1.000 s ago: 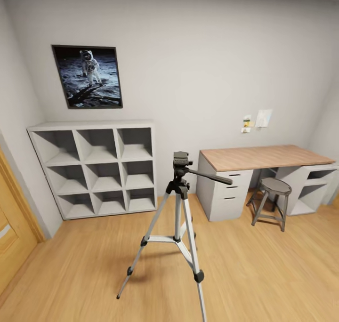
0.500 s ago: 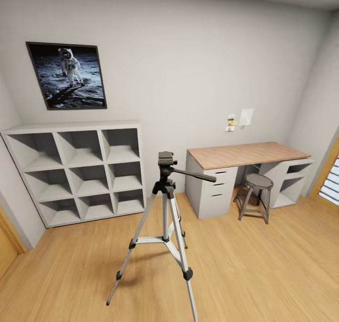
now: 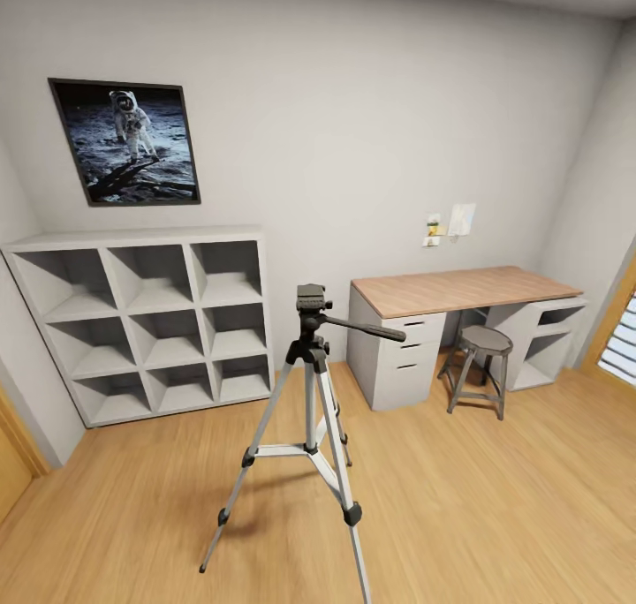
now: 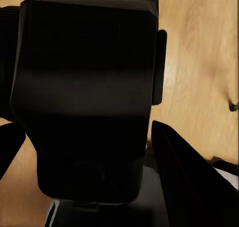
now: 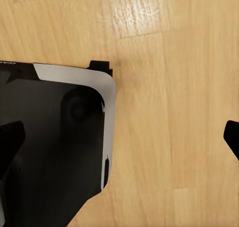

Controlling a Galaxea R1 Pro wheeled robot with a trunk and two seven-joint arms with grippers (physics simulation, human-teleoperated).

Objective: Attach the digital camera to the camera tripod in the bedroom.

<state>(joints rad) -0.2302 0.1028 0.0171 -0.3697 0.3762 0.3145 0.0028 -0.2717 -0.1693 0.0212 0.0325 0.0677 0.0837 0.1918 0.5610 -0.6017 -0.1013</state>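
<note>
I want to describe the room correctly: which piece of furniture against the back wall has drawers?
The desk with the wooden top, right of the camera tripod: its left pedestal has drawers. The white cube shelf has only open compartments.

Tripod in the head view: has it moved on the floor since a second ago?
No. The tripod keeps its place against the cube shelf and the desk; the whole picture shifted, so the camera turned.
</note>
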